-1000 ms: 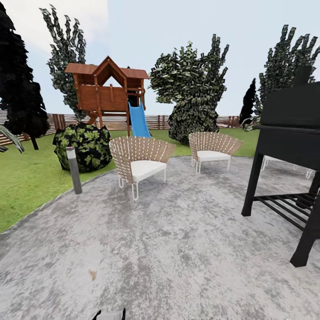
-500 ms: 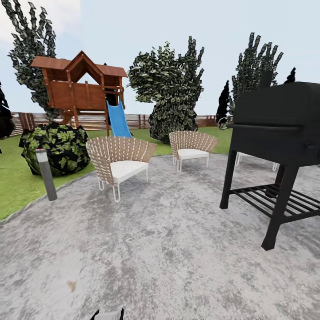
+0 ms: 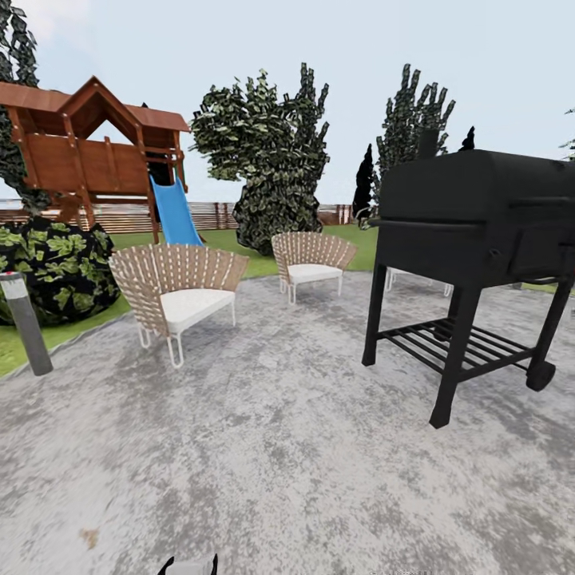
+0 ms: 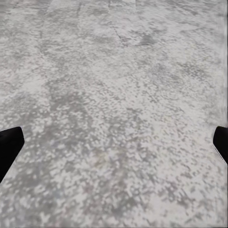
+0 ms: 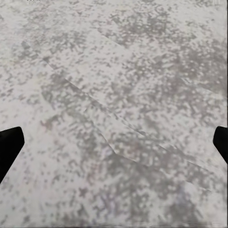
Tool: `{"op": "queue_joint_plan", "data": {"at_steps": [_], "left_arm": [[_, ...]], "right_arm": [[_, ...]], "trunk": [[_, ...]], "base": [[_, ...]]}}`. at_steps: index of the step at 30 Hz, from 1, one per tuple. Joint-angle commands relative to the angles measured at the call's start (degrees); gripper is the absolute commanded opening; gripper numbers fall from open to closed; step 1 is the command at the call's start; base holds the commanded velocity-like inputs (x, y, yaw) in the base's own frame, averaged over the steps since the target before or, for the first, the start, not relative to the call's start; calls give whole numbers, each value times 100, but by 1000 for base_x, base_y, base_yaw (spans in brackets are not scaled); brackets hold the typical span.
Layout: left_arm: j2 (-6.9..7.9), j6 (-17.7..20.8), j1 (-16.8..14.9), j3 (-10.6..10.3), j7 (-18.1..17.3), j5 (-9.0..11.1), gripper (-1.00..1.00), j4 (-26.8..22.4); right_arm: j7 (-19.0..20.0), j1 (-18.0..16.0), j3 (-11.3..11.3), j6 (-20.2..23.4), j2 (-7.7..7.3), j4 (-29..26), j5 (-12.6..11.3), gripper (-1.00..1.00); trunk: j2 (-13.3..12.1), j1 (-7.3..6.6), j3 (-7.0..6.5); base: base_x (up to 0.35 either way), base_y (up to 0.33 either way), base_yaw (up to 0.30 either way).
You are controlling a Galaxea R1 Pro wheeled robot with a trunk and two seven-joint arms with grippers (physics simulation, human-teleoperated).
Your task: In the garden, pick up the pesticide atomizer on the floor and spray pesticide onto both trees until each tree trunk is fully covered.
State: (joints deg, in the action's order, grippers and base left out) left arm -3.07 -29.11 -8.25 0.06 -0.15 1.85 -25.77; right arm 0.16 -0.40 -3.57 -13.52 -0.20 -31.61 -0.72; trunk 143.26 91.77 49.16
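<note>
The pesticide atomizer is out of view, and so are the two trees with their trunks. I stand on grey stone paving (image 3: 279, 447) in the garden. The grass floor (image 3: 14, 351) lies beyond the paving's left edge and runs back to the brown slat fence (image 3: 128, 216). In the left wrist view my left gripper (image 4: 114, 147) is open, its dark fingertips (image 4: 9, 147) far apart over bare paving. My right gripper (image 5: 114, 147) is open too, with nothing between its fingertips (image 5: 9, 145) but paving.
A black grill (image 3: 479, 216) on legs stands close at the right. Two wicker chairs (image 3: 180, 287) (image 3: 311, 259) sit ahead. A grey bollard light (image 3: 25, 323) and a dark bush (image 3: 52, 267) mark the left edge. Behind are a wooden playhouse (image 3: 80, 152) with a blue slide (image 3: 174, 212) and leafy shrubs (image 3: 267, 160).
The whole head view has slid left, so the camera has turned right. The grill now shows almost whole and the playhouse sits at the left edge. Nothing in the garden itself moved.
</note>
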Motion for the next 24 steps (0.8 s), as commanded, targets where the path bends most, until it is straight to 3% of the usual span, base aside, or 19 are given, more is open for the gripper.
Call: {"op": "queue_joint_plan", "data": {"at_steps": [1, 9, 24], "left_arm": [[0, -16, -2, 0, -2, 18, 100, 2], [0, -16, -2, 2, 5, 18, 100, 5], [16, -25, -2, 2, 6, 42, 100, 10]], "right_arm": [[2, -4, -49, -19, 1, 5, -7, 100], [25, -4, -509, -19, 1, 5, 1, 100], [28, -4, -549, -19, 2, 14, 2, 100]], "trunk": [[2, -1, 11], [2, -1, 53], [2, -1, 125]], "base": [[0, 0, -257], [0, 0, -254], [0, 0, -256]]}}
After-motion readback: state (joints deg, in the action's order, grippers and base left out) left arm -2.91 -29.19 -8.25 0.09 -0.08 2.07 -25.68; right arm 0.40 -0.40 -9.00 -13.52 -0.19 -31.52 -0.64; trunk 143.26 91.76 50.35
